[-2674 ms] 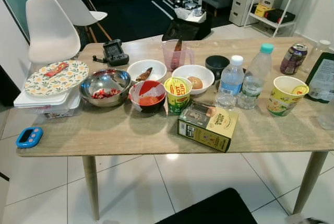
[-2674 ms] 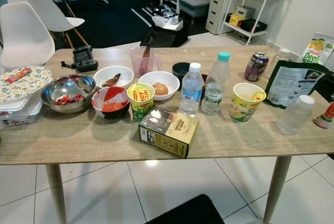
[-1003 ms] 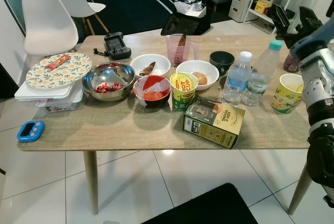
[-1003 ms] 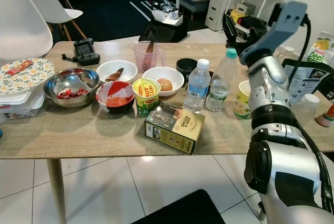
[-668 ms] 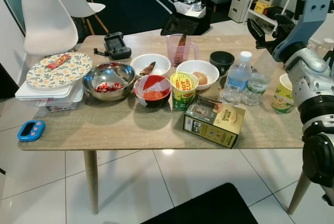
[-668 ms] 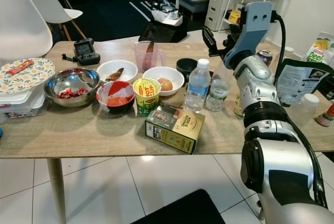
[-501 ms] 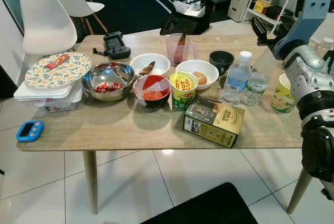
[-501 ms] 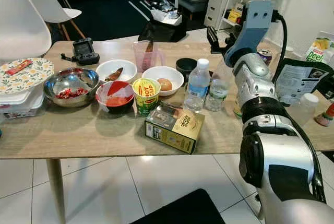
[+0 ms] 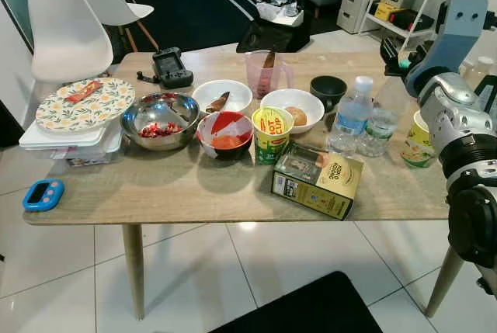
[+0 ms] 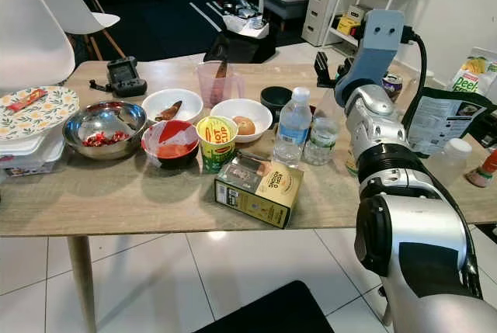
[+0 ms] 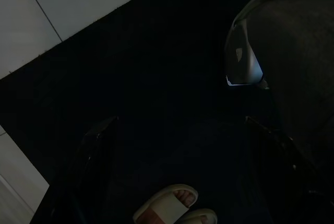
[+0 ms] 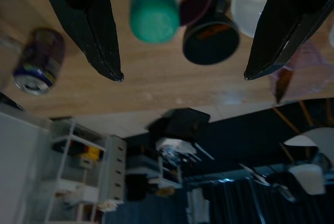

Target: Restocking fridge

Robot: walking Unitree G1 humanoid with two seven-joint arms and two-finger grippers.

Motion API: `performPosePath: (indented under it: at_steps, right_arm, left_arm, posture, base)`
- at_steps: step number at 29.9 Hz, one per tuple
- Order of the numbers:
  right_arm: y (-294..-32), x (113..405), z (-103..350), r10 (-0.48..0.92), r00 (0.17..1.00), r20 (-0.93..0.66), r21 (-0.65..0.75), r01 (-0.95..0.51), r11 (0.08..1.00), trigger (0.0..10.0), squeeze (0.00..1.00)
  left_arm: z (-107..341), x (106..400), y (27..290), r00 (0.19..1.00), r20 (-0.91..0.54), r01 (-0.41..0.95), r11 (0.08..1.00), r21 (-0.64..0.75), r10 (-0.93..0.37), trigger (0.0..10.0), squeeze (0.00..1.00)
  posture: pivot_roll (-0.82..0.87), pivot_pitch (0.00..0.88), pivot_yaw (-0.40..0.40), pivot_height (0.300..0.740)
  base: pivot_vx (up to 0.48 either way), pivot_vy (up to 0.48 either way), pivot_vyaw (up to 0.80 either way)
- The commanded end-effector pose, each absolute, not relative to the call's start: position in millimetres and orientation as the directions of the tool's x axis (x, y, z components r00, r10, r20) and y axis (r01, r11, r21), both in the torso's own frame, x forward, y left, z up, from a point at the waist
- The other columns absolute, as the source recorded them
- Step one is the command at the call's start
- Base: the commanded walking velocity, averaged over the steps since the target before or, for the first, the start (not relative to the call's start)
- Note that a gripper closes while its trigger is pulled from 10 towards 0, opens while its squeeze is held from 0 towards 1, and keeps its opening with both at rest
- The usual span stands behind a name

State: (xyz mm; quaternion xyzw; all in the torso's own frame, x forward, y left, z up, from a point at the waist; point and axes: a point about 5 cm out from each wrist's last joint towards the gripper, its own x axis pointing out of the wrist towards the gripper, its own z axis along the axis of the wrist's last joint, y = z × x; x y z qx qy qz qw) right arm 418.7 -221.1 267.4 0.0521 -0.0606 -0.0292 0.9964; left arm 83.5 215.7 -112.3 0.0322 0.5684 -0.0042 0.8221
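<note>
- Right gripper [image 12: 182,75]: raised over the far right part of the wooden table [image 9: 178,193], fingers spread wide, holding nothing.
- In the right wrist view the teal-capped bottle [image 12: 154,15] lies between the two black fingers [image 12: 88,20] without contact; a purple drink can [image 12: 39,59] stands well to one side and a black cup [image 12: 211,38] to the other.
- In the head views that bottle [image 10: 321,135] stands upright just right of a white-capped water bottle [image 10: 293,126], both near the table's middle right, partly behind the right arm.
- A yellow paper cup [image 9: 416,140] stands right of the bottles.
- A yellow carton [image 9: 317,179] lies on its side near the front edge.
- Left of centre: steel bowl [image 9: 159,119], red bowl [image 9: 225,133], yellow noodle cup [image 9: 268,133], two white bowls, pink measuring jug [image 9: 265,73].
- Far left: floral plate [image 9: 84,105] on a white container; blue timer [image 9: 43,195] at the near left corner.
- Left gripper [image 11: 177,172]: hangs low over a dark mat, fingers apart; a slippered foot [image 11: 175,208] is below it.
</note>
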Motion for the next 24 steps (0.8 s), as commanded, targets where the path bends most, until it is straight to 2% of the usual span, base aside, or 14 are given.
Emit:
performPosePath:
  at_steps: [1,15,24]
  right_arm:
    - [-226,418,261,-0.086,0.992,0.088,0.117,0.075,0.990,10.0,0.00]
    - [-215,419,243,-0.075,0.997,0.005,0.146,0.074,0.987,10.0,0.00]
    - [-209,420,247,-0.073,0.997,0.026,0.152,0.068,0.986,10.0,0.00]
  left_arm:
    - [-115,78,209,0.338,-0.941,0.042,0.999,0.031,0.015,10.0,0.00]
    - [-115,78,208,0.341,-0.940,0.033,0.999,0.027,0.014,10.0,0.00]
    - [-115,77,207,0.341,-0.940,0.028,0.999,0.022,0.011,10.0,0.00]
  posture:
    - [0.02,0.000,-0.059,0.740]
    - [0.02,0.000,-0.060,0.740]
    - [0.01,0.000,-0.060,0.740]
  base:
    - [0.000,0.000,0.00]
    - [0.000,0.000,0.00]
    - [0.000,0.000,0.00]
